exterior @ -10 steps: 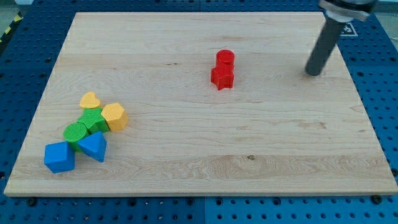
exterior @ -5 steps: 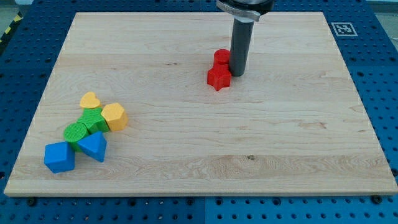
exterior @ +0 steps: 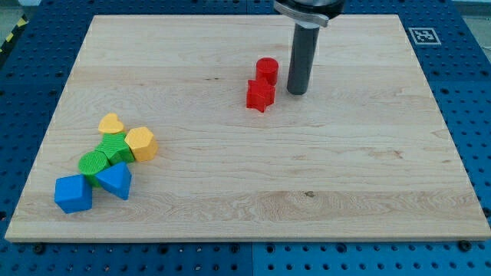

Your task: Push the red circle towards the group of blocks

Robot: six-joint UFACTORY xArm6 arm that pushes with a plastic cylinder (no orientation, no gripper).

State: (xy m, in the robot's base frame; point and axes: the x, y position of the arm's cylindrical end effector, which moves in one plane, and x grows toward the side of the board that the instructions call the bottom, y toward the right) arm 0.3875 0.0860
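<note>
Worktop [exterior: 345,169]: a pale wooden board that fills most of your view and carries all the blocks. It lies on a blue perforated base [exterior: 31,69].

Rod [exterior: 301,54]: dark and straight. It comes down from the view's top, a little right of centre, and stands upright over the upper middle of the worktop.

Claw: you cannot tell a state, since the arm ends in the rod alone.

Group of blocks: you find it at the view's lower left, well apart from the red pair.
- The yellow heart [exterior: 111,123] is at the group's top.
- The yellow hexagon [exterior: 141,143] is just below and to the right of the heart.
- The green block [exterior: 116,148] is beside the hexagon, and its shape is hard to make out.
- The green circle [exterior: 94,163] touches that green block on its lower left.
- The blue triangle [exterior: 116,179] is just below the greens.
- The blue block [exterior: 73,193] is lowest and furthest left.

Red star [exterior: 260,95]: it touches the red circle from below, slightly to the left.

Red circle [exterior: 266,70]: it sits in the upper middle of the worktop, near the rod and on its left.

My tip [exterior: 296,93]: it rests on the worktop just to the right of the red pair. A narrow strip of bare wood separates it from the red circle, so it touches neither red block. The circle lies up and to the left of the tip, with the star level with the tip on its left.
</note>
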